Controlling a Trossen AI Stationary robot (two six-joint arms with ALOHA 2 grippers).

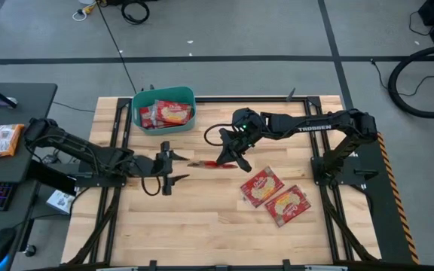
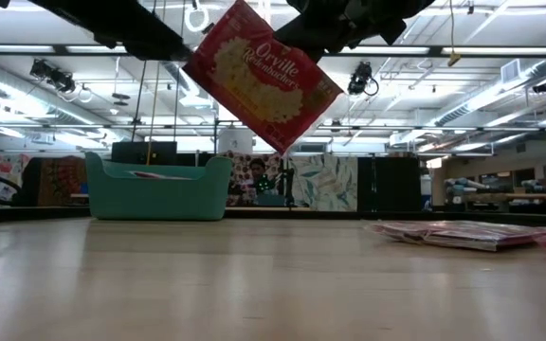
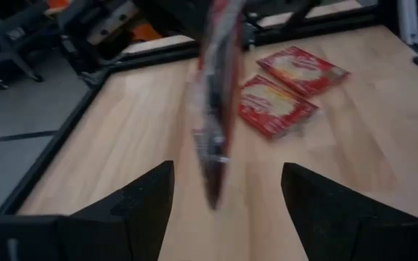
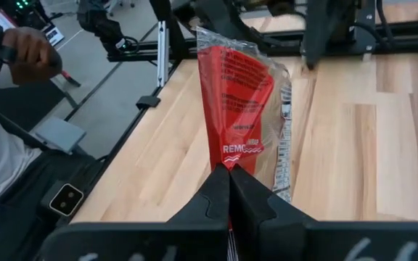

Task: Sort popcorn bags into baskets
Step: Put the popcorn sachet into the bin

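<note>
Red, flat, rectangular popcorn packet (image 1: 206,162), printed with white bands and a tan popcorn picture, hangs clear above the pale wooden slatted counter (image 1: 202,218), pinched by 1 edge in the clenched jaws of the right gripper (image 1: 227,159); in the right wrist view the 2 dark fingers meet on the packet's lower edge (image 4: 228,190). Measured from the teal plastic rectangular tub (image 1: 163,96) with rounded corners, which sits at the counter's far edge with at least 2 more red packets (image 1: 168,114) inside, the held packet is nearer the middle of the counter and a little toward the right arm's side. The left gripper (image 1: 166,168) hovers just beside the held packet, on the side away from the right arm, its jaws part open at the packet's free end. Well apart from the tub, beyond the held packet, 2 further red packets (image 1: 276,196) lie flat on the counter, side by side.
</note>
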